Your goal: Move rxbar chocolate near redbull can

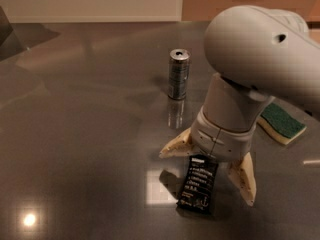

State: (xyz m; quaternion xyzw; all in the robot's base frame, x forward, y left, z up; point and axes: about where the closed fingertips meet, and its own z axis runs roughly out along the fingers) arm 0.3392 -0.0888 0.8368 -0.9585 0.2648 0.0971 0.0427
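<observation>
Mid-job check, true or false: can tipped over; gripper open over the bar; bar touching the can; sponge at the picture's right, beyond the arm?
The redbull can is tipped over: false, it stands upright.
The gripper is open, straddling the rxbar chocolate: true.
The bar touches the can: false, they are clearly apart.
The sponge lies at the picture's right, beyond the arm: true.
</observation>
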